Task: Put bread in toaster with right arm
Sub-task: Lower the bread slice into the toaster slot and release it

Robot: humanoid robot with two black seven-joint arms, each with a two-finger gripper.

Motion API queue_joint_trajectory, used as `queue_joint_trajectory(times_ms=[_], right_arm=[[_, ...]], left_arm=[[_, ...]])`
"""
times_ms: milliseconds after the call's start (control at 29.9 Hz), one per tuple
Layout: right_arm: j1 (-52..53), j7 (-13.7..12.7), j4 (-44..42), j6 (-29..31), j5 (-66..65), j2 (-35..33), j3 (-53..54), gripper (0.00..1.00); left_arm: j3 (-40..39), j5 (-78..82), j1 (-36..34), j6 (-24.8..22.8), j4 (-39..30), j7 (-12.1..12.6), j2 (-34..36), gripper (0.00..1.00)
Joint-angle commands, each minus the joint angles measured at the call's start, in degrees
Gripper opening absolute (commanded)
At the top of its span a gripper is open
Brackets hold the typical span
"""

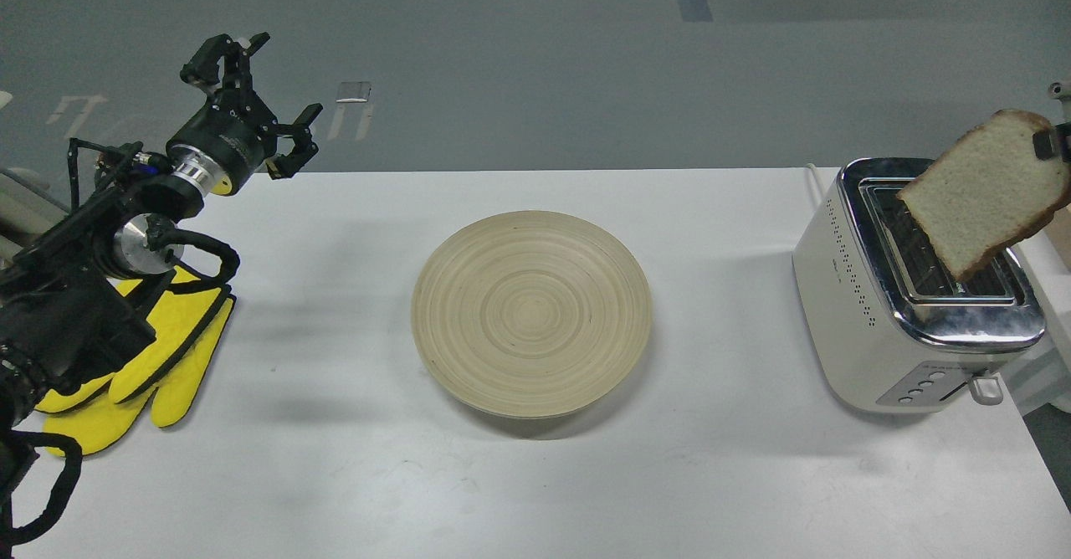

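Note:
The bread (981, 195) is a pale slice with a brown crust, tilted in the air at the far right. Its lower corner hangs just over the right slot of the toaster (904, 291). My right gripper (1046, 144) is shut on the slice's top corner; only its black fingertip shows at the frame's right edge. The toaster is cream-white with a chrome top and stands at the table's right end, both slots empty. My left gripper (272, 103) is open and empty, raised at the far left, away from both.
A round wooden plate (531, 312) lies in the table's middle. Yellow oven mitts (159, 358) lie at the left under my left arm. A wooden block (1056, 223) sits just right of the toaster. The white table's (669, 458) right edge runs close by the toaster.

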Motion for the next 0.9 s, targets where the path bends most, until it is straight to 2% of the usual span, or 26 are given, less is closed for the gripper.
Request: queue_joint_trajectory(times_ms=[0,167,870], right_arm=[[-1.0,-2.2,-0.3,0.0,4.6,0.2,0.2,0.00],[-1.4,-4.0,-0.3,0.0,5.1,0.3,0.3,0.00],[-2.5,-6.5,-0.5,0.0,11.8,1.7,0.9,0.00]], left_arm=[[0.0,0.0,0.0,0.0,0.0,0.0,0.0,1.00],[0.0,0.0,0.0,0.0,0.0,0.0,-0.1,1.00],[0.0,0.0,0.0,0.0,0.0,0.0,0.0,1.00]])
